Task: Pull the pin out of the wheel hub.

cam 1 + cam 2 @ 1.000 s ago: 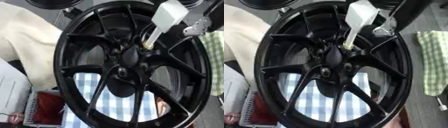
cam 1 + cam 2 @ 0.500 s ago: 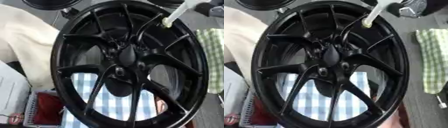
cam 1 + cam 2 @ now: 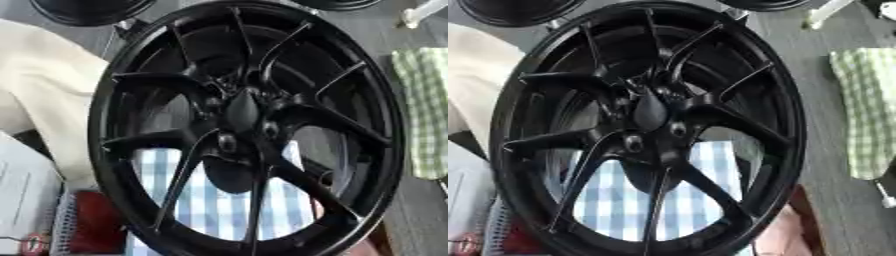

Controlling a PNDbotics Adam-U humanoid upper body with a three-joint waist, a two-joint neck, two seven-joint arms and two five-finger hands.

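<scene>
One black wheel point(image 3: 245, 125) fills the view, lying face-up so its hub point(image 3: 241, 112) faces the camera for access. Beneath it lies one blue checked cloth point(image 3: 210, 205), likely as padding. One green checked cloth point(image 3: 868, 110) lies apart at right. One pale rod, seemingly the pin point(image 3: 424, 11), shows at the top right corner, clear of the hub. Only a gripper's fingertip is visible, at the top right edge; finger state cannot be told.

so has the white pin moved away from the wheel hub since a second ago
Yes. The white pin has gone up and right, from the wheel hub out past the rim to the top right corner.
</scene>
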